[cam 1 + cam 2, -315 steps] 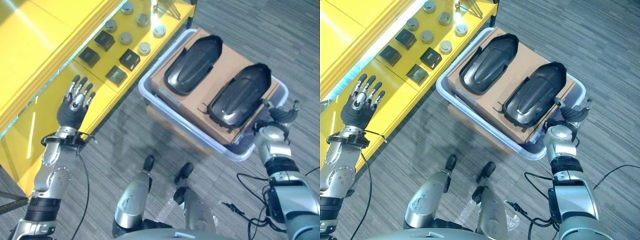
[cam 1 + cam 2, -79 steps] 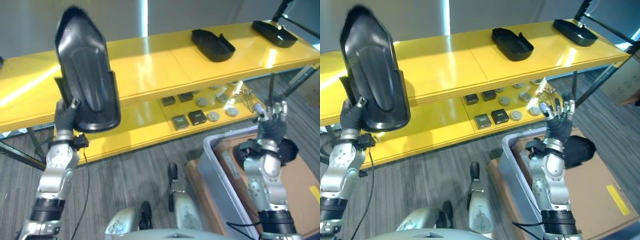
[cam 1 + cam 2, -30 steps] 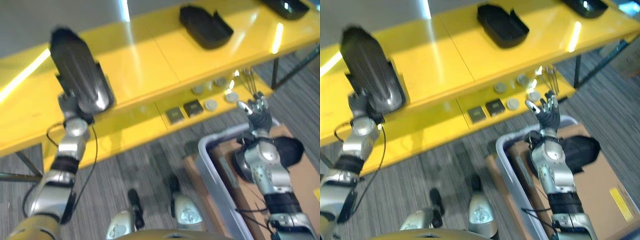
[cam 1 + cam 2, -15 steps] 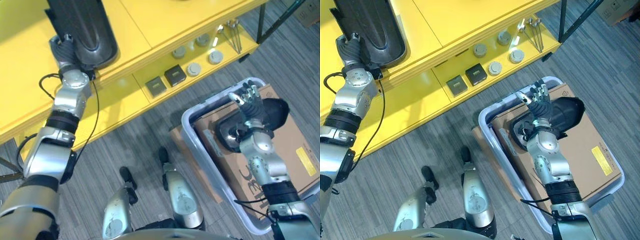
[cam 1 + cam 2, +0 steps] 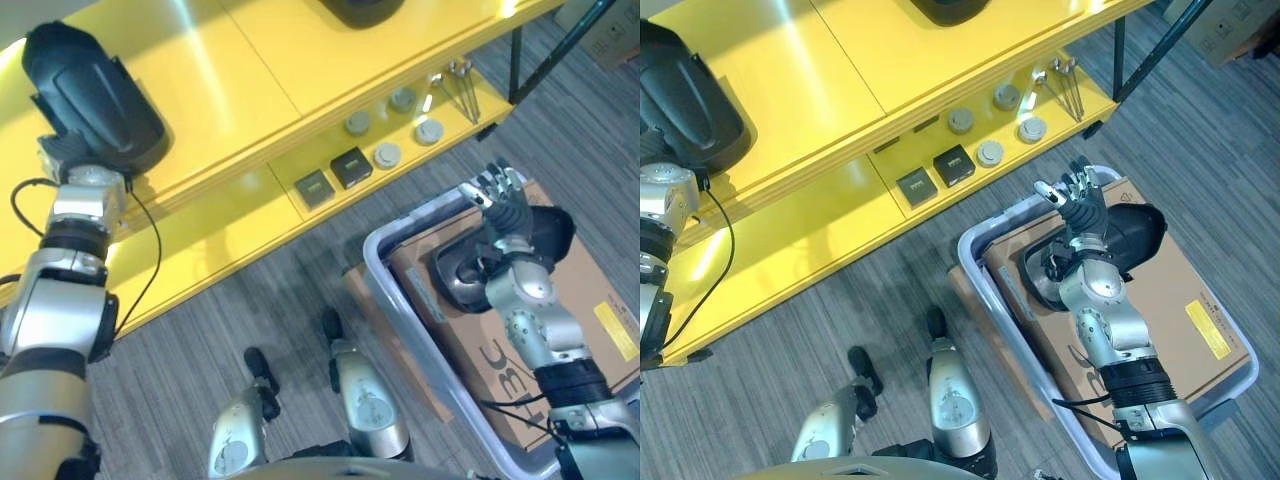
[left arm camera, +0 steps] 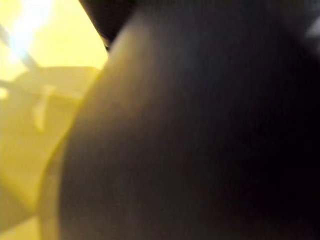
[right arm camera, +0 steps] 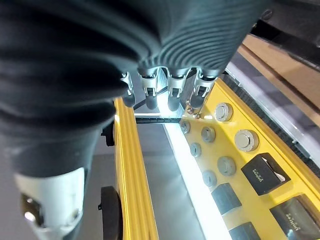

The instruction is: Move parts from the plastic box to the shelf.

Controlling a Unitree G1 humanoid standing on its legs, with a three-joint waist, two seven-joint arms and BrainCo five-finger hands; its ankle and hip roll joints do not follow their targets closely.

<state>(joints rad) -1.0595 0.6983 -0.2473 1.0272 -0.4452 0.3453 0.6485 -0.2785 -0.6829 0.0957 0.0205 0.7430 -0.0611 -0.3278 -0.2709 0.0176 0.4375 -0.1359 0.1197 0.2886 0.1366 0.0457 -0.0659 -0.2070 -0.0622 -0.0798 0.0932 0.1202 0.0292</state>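
A black part (image 5: 95, 100) is held just above the top board of the yellow shelf (image 5: 260, 70), at its near edge. The left hand (image 5: 68, 152) sits just below and against the part's near end; its fingers go behind the part and hold it. The left wrist view shows what is probably the part's dark surface, very close. A second black part (image 5: 1110, 250) lies on the cardboard (image 5: 1180, 300) inside the plastic box (image 5: 985, 275) on the floor. The right hand (image 5: 1078, 210) is raised over that part with fingers straight and spread, holding nothing. Small round and square pieces (image 5: 350, 165) sit on the lower board.
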